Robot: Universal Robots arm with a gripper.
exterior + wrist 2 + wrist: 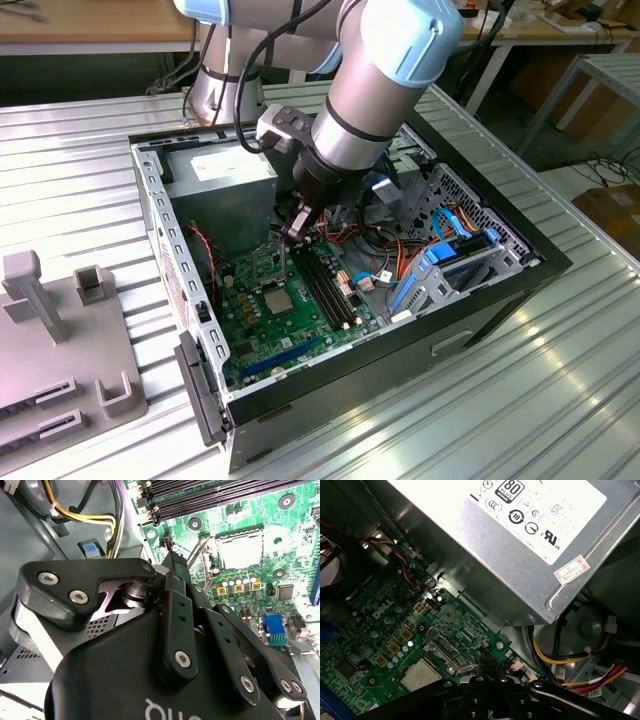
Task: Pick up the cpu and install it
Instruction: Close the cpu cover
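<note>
In the exterior view the arm leans down from the upper middle into the open computer case (pixel 520 245), its grey and light-blue wrist joint angled steeply so that the gripper (pixel 295 228) points down at the green motherboard (pixel 262 330). The gripper's tip hangs just above the board, close to the grey power supply (pixel 225 190) and beside the upper ends of the long black memory slots (pixel 330 290). The cpu (pixel 277 301) lies flat in its socket on the board, a little below the gripper tip and apart from it (nothing is held between the fingers). The case rests on a ribbed metal table (pixel 80 160), with a grey fixture tray (pixel 60 340) at the exterior view's left.

In the second wrist view the gripper (pixel 172 562) is seen from behind its black linkage, the fingers drawn together to a narrow closed tip with nothing in it. Beyond the tip the cpu (pixel 241 550) sits square in its socket, its silver top facing up, with the metal frame and lever open beside it; the memory slots (pixel 220 495) run past it.

In the first wrist view the power supply (pixel 510 545) looms over the board. The cpu (pixel 421 675) lies seated near the raised socket frame (pixel 447 652), and the gripper's (pixel 485 666) closed tip sits just beside that frame, clear of the chip.
</note>
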